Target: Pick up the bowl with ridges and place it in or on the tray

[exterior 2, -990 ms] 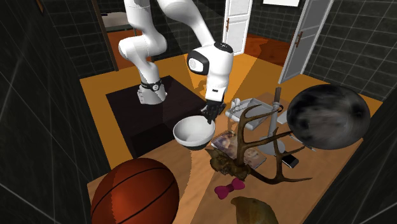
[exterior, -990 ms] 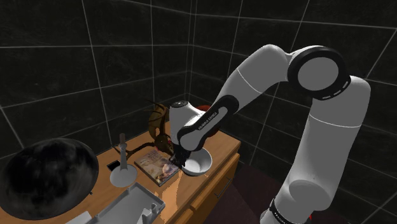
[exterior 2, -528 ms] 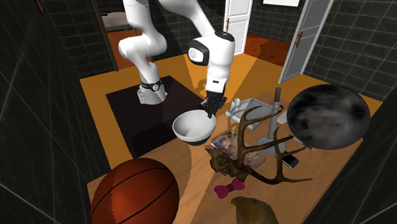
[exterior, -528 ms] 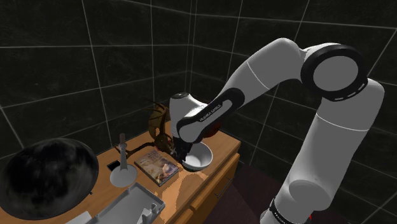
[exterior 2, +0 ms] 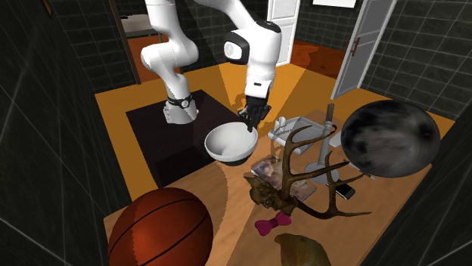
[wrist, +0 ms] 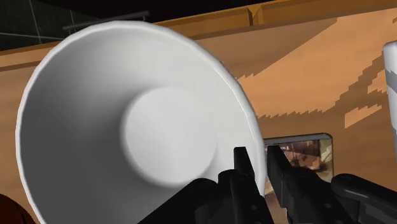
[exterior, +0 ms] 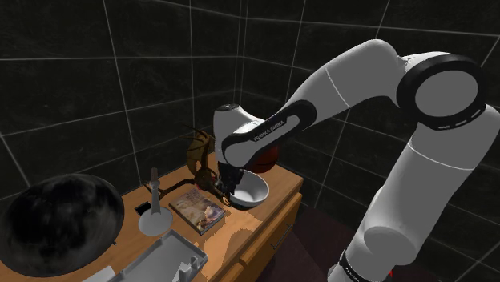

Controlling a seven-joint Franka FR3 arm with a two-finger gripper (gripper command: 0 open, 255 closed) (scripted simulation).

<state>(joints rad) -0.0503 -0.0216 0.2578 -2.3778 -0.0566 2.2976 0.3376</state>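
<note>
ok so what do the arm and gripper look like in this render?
White glossy arm, rounded links, dark joint rings and end caps. A black band near the wrist carries small white lettering, too small to read. The gripper is all black, with two slim blocky fingers.

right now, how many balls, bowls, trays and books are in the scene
balls: 2, basketball and dark sphere
bowl: 1
tray: 1
book: 1
total: 5
</note>
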